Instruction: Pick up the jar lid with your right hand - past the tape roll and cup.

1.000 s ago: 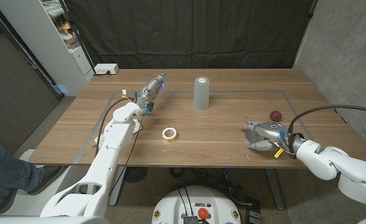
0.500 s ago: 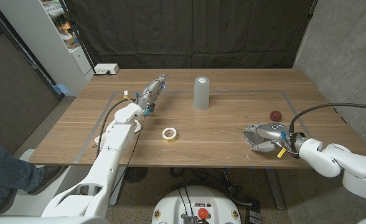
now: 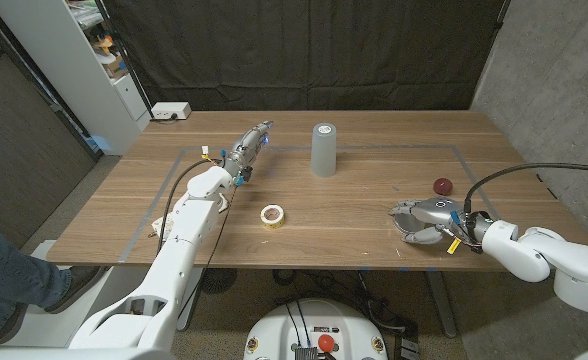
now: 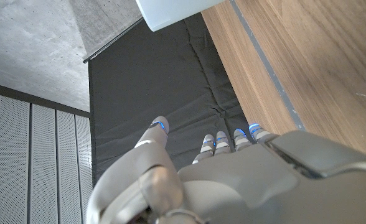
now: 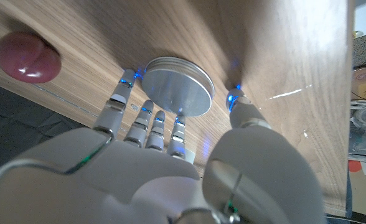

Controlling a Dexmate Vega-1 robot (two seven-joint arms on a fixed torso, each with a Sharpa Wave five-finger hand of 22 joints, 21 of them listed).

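One wooden surface (image 3: pixel 354 215) carries everything, with a line of grey tape marking a rectangle on it. Two white arms come over its near edge. One left hand (image 3: pixel 246 146) reaches toward the far edge, left of the middle; in the left wrist view its fingers (image 4: pixel 223 142) are stretched out side by side with nothing between them, and the thumb stands a little apart. One right hand (image 3: pixel 421 216) sits near the near right corner, hovering low over the wood with its fingers spread. In the right wrist view those fingertips (image 5: pixel 126 79) ring the jar lid (image 5: pixel 178 85) on one side and the thumb stands at the other; whether they touch its rim I cannot tell, and the lid lies flat on the wood, so nothing is clamped yet. In the head view the lid is partly hidden under the hand.

One grey cup (image 3: pixel 322 149) stands upside down near the middle of the far edge. One tape roll (image 3: pixel 272 214) lies flat left of centre, closer to the near edge. One small dark red ball (image 3: pixel 442 186) rests just beyond the right hand, toward the right edge. One small white box (image 3: pixel 171 111) sits at the far left corner.
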